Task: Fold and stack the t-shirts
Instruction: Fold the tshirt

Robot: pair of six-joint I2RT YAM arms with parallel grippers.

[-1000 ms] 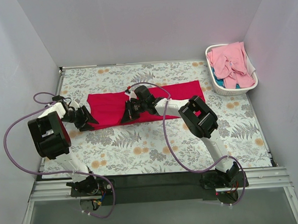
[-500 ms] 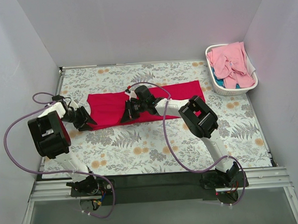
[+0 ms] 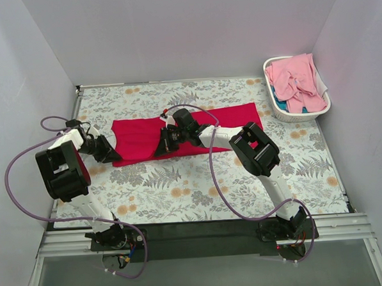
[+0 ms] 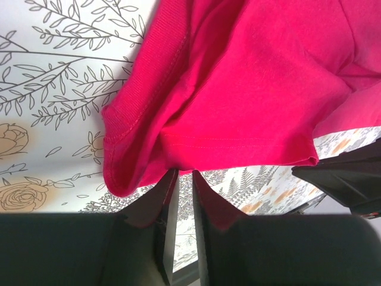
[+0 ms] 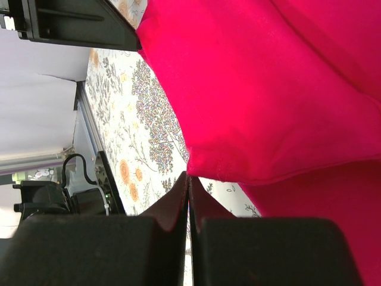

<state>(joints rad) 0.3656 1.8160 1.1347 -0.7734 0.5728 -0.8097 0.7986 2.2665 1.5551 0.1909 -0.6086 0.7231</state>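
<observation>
The crimson red t-shirt [image 3: 196, 126] lies as a long folded band across the middle of the table. My left gripper [image 3: 111, 155] is at its near left corner, jaws closed to a narrow gap on the hem [image 4: 181, 171]; the cloth [image 4: 238, 89] curls up off the table there. My right gripper [image 3: 159, 152] is at the middle of the near edge, jaws shut on the folded hem [image 5: 189, 176]; the red shirt [image 5: 268, 89] fills that view. The pale pink t-shirts [image 3: 296, 80] lie bunched in the basket at the back right.
The white laundry basket [image 3: 286, 117] stands at the back right corner, with a bit of teal cloth [image 3: 276, 96] in it. The table wears a floral cloth [image 3: 180, 188]. White walls close in the left, back and right. Purple cables loop from both arms.
My left gripper has shifted slightly left and back with the shirt's corner. The right gripper and the rest of the shirt have barely moved.
</observation>
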